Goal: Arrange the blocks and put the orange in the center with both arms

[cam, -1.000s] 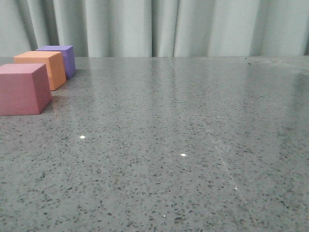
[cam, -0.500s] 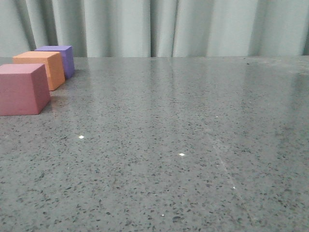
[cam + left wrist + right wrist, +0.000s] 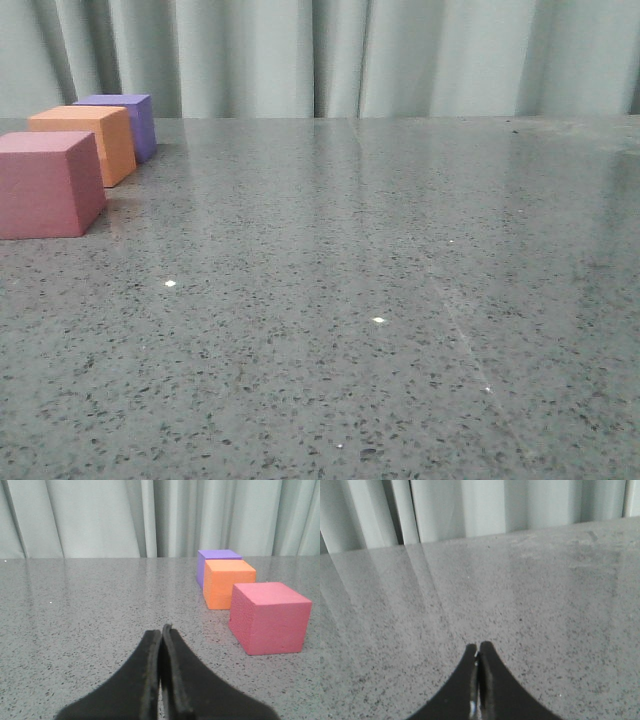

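The grey speckled worktop is shiny; pale curtains hang behind; three blocks sit at ten o'clock; the left pincer and right pincer are both pressed closed, holding nothing.

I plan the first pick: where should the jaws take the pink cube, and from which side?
Grip the pink cube across its two open side faces, coming from above. It stands flat and apart from the orange cube behind it. The left gripper, shut now, must open first.

Grey speckled bench, glossy. Three cubes on it at far left, in a row receding: pink cube nearest, orange cube in the middle, purple cube farthest.
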